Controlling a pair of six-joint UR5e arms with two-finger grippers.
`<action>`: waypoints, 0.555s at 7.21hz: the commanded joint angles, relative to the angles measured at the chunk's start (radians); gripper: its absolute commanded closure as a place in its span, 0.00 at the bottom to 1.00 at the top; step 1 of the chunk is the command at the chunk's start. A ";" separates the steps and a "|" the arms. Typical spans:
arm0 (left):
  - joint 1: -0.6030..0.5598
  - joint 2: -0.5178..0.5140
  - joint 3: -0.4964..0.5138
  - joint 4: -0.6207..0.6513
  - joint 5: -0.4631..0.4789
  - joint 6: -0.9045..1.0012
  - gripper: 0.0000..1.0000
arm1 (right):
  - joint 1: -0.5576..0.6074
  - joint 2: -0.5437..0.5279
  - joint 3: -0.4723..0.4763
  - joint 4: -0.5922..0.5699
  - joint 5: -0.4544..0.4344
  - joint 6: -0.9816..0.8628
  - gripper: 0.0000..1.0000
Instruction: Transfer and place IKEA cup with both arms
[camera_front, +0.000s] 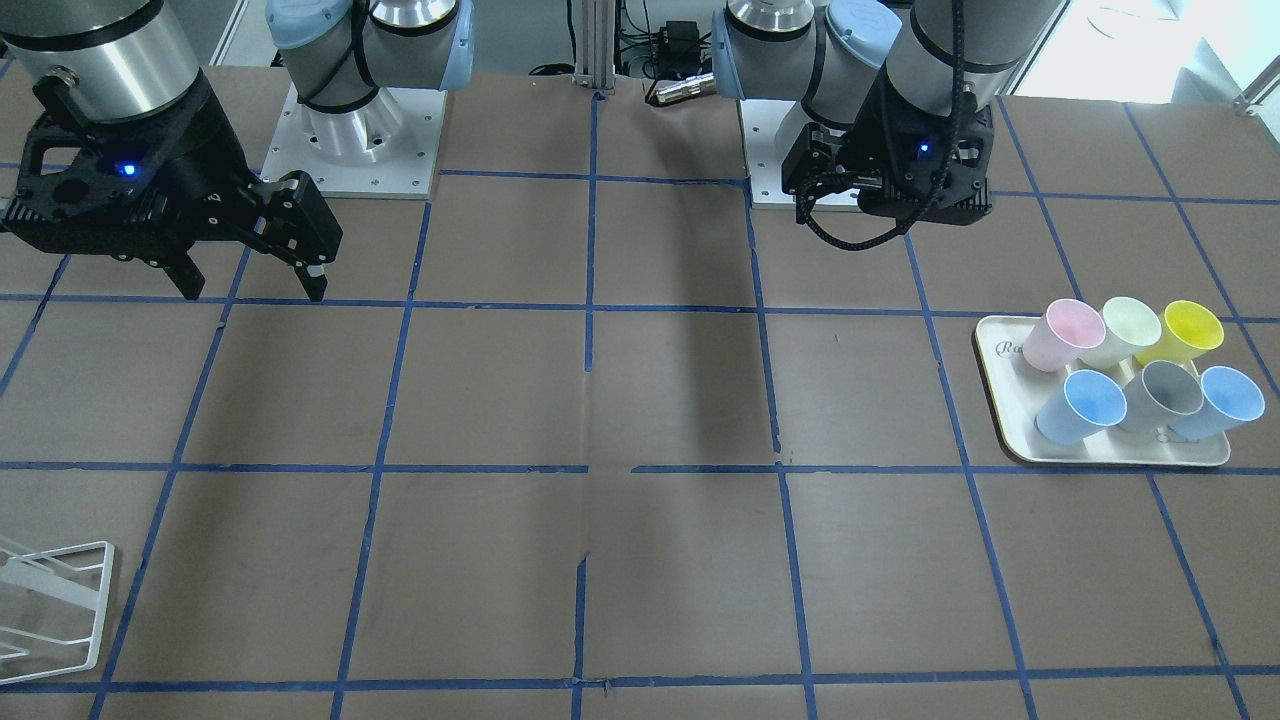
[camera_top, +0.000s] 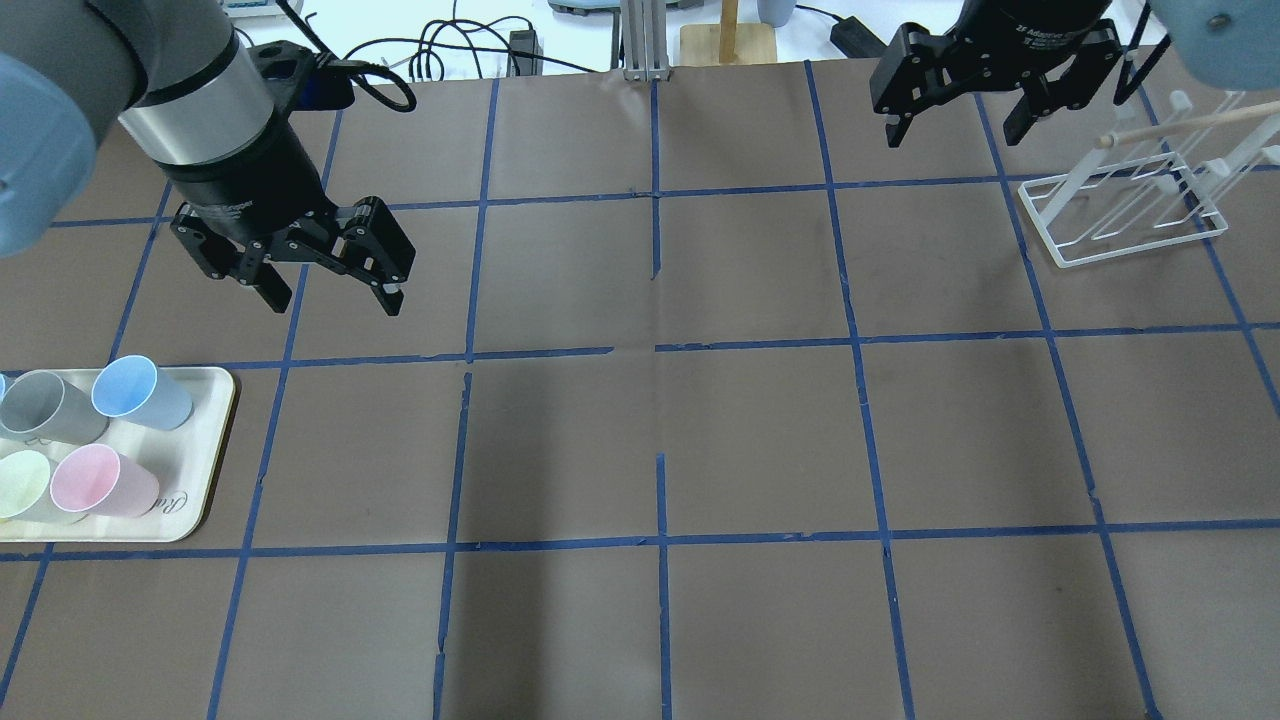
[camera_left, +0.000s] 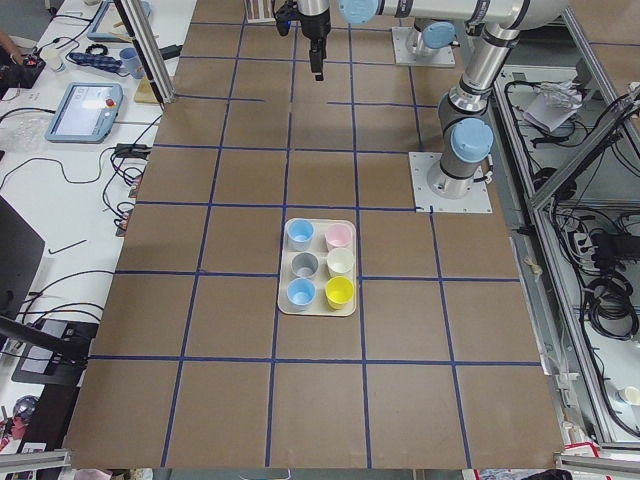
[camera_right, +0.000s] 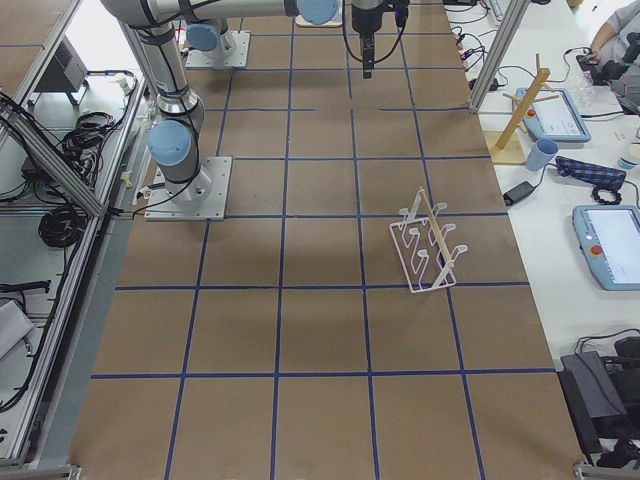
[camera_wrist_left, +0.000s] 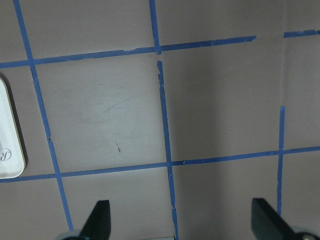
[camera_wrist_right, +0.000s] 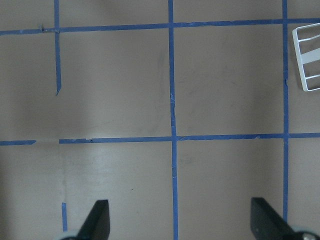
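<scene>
Light blue plastic, the tapered handleless IKEA cup (camera_top: 140, 392) stands on a cream rectangular tray (camera_top: 195, 505) at the worktop's left edge, just beside a grey plastic cup (camera_top: 40, 405), so the empty, wide-open left gripper (camera_top: 333, 300) risks bumping that neighbour or seizing the look-alike blue cup (camera_front: 1225, 400), while the right gripper (camera_top: 950, 140) hangs equally open.

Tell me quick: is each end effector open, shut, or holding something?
Left end effector: open, holding nothing.
Right end effector: open, holding nothing.

white wire rack (camera_right: 432, 240) on taped brown table (camera_right: 300, 330); right arm (camera_right: 168, 145) base near left edge.
</scene>
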 joint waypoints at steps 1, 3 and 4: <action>0.001 0.002 -0.006 0.006 0.003 -0.001 0.00 | 0.000 0.000 0.000 0.000 0.000 -0.001 0.00; -0.001 0.005 0.018 0.007 0.000 -0.001 0.00 | 0.000 0.000 0.000 -0.002 0.003 0.001 0.00; -0.001 0.007 0.012 0.003 0.002 -0.001 0.00 | 0.000 0.000 -0.002 -0.002 0.003 -0.002 0.00</action>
